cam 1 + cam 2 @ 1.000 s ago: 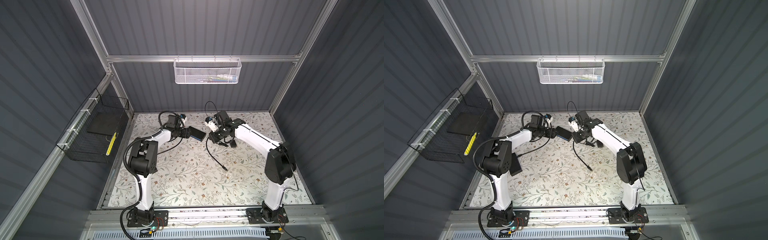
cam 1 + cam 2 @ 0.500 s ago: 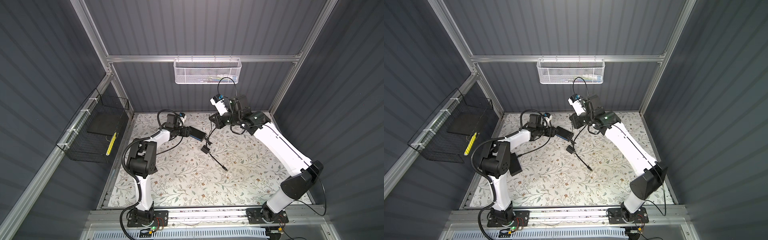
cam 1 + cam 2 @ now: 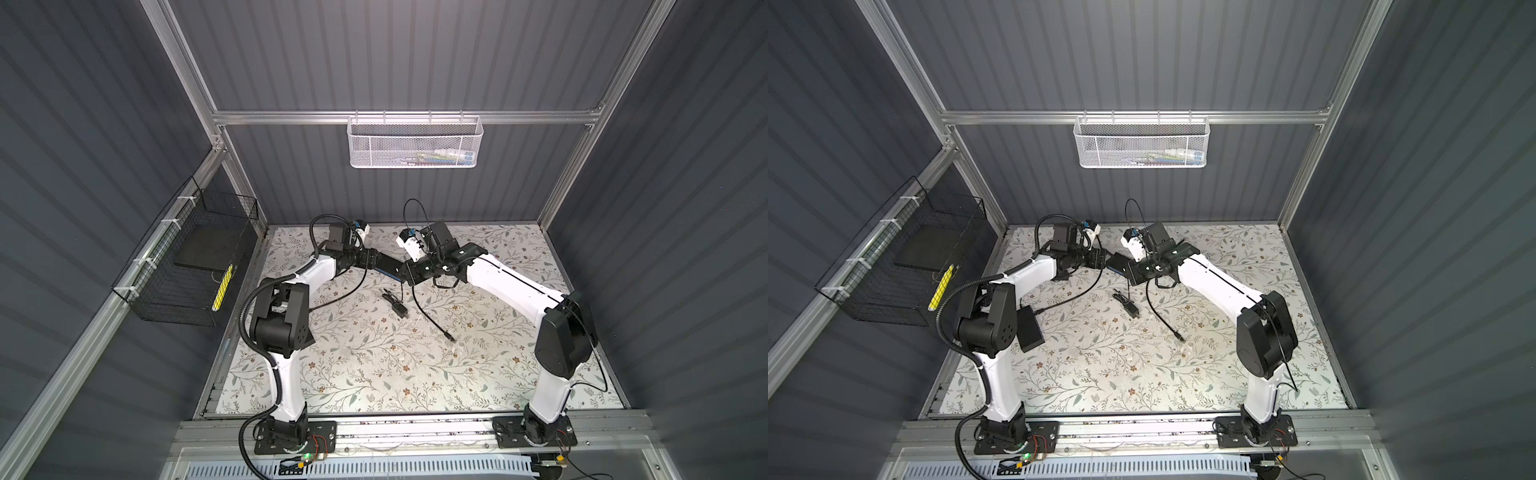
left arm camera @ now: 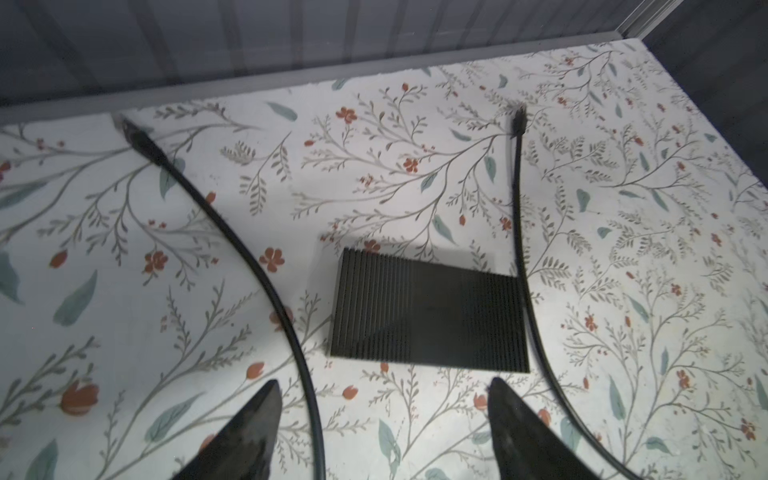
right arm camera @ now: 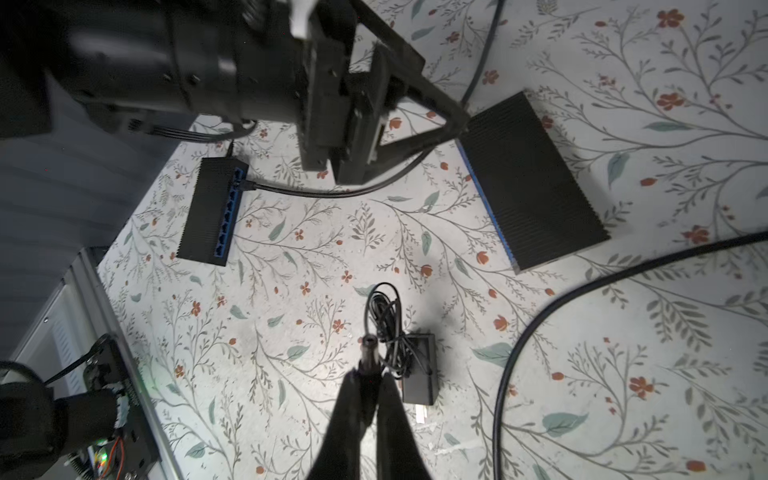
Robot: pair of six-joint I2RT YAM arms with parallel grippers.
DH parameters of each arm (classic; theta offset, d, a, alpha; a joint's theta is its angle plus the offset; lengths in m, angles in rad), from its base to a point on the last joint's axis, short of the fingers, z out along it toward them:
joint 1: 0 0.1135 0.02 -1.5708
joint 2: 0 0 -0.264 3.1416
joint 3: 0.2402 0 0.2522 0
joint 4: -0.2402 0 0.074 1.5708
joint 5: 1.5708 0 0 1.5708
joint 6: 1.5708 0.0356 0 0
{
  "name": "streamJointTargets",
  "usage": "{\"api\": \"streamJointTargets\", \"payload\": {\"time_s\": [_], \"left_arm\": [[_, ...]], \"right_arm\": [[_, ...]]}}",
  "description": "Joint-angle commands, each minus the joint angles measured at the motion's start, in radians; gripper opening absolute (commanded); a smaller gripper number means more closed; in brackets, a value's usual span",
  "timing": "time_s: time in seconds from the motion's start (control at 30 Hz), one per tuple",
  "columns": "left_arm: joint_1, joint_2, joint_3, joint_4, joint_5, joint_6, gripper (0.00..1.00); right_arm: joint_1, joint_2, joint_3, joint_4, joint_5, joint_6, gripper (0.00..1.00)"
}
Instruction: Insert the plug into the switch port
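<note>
- Where the floral mat (image 3: pixel 374 374) nears its far edge, about mid-width: switch (image 4: pixel 428 316), one. It is a black ribbed box lying flat, with its blue long face turned to the near side. The port is too small to make out.
- Left gripper (image 4: pixel 383 381): one, over the switch's left part, fingers spread wide apart and clamped on nothing.
- Right gripper (image 5: pixel 369 374): one, on the near side of the switch's right end, fingers pinched together on the plug (image 5: pixel 368 347). The plug is a small barrel tip, apart from the switch.
- Power adapter (image 5: pixel 419 374): one, black, flat on the mat just near of the switch and under the held plug. A thin cord (image 5: pixel 384 316) lies bunched in a loose coil beside it.
- Second switch (image 5: pixel 212 212): one, on the mat's left part under the left arm's elbow.
- Thick black cables, two:
  - Plugged cable (image 5: pixel 311 192): seated in the second switch's blue face.
  - Loose cable (image 3: pixel 432 320): its free end lies on the mat, near and right of the adapter.
- Open room: widest on the near half of the mat between the arm bases and along the right side. It is tight at the far middle, where grippers, switch and adapter crowd together.
- Baskets, two, both off the mat: white mesh basket (image 3: pixel 411 145) on the far wall and black wire basket (image 3: pixel 187 266) on the left wall.
</note>
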Motion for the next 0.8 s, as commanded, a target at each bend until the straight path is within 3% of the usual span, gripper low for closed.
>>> {"api": "streamJointTargets", "payload": {"time_s": [0.0,0.13,0.33,0.47,0.77], "left_arm": [[-0.026,0.090,0.099,-0.056,0.032,0.040,0.79],[-0.046,0.205,0.212,-0.097,0.007,0.037,0.79],[-0.060,0.318,0.349,-0.174,-0.129,0.017,0.80],[-0.067,0.358,0.414,-0.221,-0.129,0.033,0.82],[-0.077,0.373,0.409,-0.221,-0.103,0.033,0.82]], "right_arm": [[-0.022,0.031,-0.015,-0.006,0.112,-0.002,0.00],[-0.067,0.042,-0.073,-0.010,0.162,0.022,0.00],[-0.098,0.020,-0.138,-0.027,0.200,0.028,0.00],[-0.136,0.005,-0.172,-0.052,0.279,0.030,0.00],[-0.274,-0.064,-0.208,-0.082,0.418,-0.004,0.00]]}}
